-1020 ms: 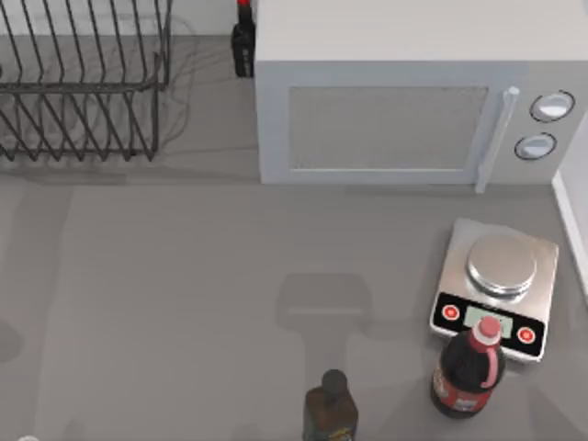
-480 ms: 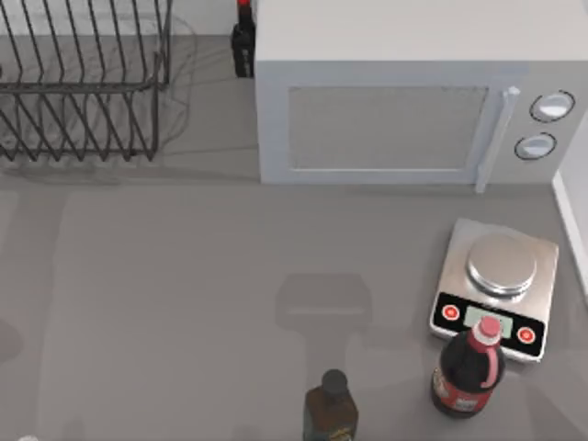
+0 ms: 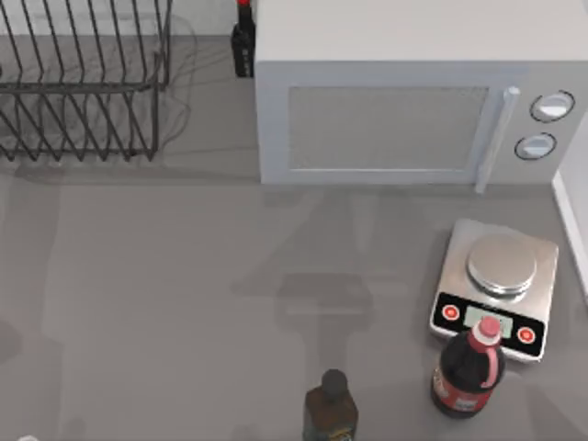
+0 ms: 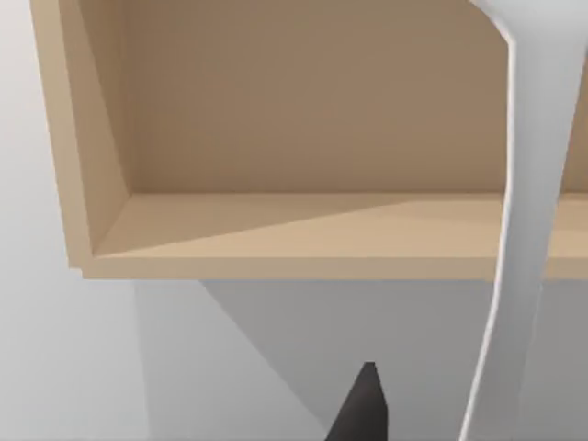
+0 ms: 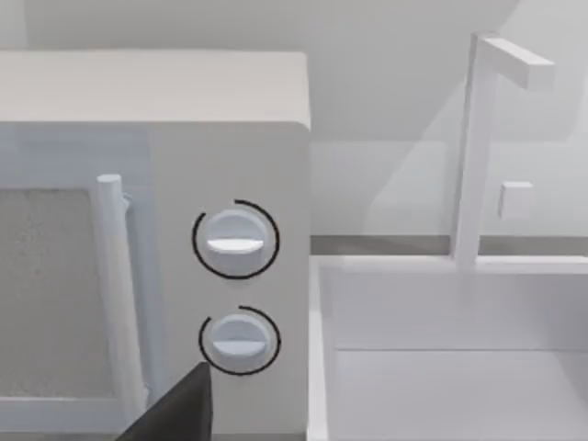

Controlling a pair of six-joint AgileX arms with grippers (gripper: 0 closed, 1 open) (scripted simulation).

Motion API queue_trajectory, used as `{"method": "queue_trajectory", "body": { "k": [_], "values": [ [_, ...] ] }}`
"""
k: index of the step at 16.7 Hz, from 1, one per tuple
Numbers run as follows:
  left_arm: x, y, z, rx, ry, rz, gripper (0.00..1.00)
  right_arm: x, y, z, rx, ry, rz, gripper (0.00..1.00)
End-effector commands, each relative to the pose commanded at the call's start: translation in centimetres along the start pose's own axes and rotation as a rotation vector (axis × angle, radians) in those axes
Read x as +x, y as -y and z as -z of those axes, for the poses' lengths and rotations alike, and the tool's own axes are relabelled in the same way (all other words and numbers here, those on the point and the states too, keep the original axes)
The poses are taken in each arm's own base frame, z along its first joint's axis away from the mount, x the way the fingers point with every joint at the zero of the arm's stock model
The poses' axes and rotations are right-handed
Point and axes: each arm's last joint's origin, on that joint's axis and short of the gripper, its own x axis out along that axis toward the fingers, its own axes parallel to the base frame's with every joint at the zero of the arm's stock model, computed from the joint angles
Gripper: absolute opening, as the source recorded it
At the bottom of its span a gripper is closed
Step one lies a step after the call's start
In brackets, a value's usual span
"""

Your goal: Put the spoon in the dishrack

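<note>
The dishrack [image 3: 83, 87], dark thin wire with upright bars and slanted dividers, stands at the table's back left in the top view. In the left wrist view a slim white curved band [image 4: 519, 276] runs close past the camera. It may be the spoon, but I cannot tell whether it is held. A dark tip of my left gripper [image 4: 363, 409] shows beside it, under a tan wooden cabinet [image 4: 303, 230]. In the right wrist view a dark tip of my right gripper [image 5: 179, 409] faces the microwave's two knobs.
A white microwave [image 3: 413, 110] fills the back right. A small dark bottle [image 3: 243, 41] stands between it and the rack. A silver scale [image 3: 496, 289], a red-capped soda bottle [image 3: 469, 372] and a dark bottle [image 3: 331, 409] crowd the front right. A white sink [image 5: 459, 358] with a faucet lies beyond the microwave.
No object on the table has moved. A broad new shadow has spread over the table in front of the microwave.
</note>
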Motion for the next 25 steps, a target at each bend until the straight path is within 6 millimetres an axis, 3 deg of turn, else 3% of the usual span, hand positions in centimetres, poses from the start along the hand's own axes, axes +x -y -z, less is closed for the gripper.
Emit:
{"method": "queue_trajectory", "body": {
  "k": [4, 9, 15, 25],
  "values": [
    [5.2, 0.2, 6.2, 0.007, 0.038, -0.001, 0.00, 0.0, 0.0, 0.0, 0.000, 0.000, 0.000, 1.00],
    [7.6, 1.0, 12.9, 0.001, 0.011, -0.002, 0.00, 0.0, 0.0, 0.0, 0.000, 0.000, 0.000, 1.00],
    [7.8, 1.2, 13.8, 0.000, 0.001, -0.002, 0.00, 0.0, 0.0, 0.0, 0.000, 0.000, 0.000, 1.00],
    [7.8, 1.2, 13.8, 0.000, 0.001, -0.002, 0.75, 0.0, 0.0, 0.0, 0.000, 0.000, 0.000, 1.00]
  ]
}}
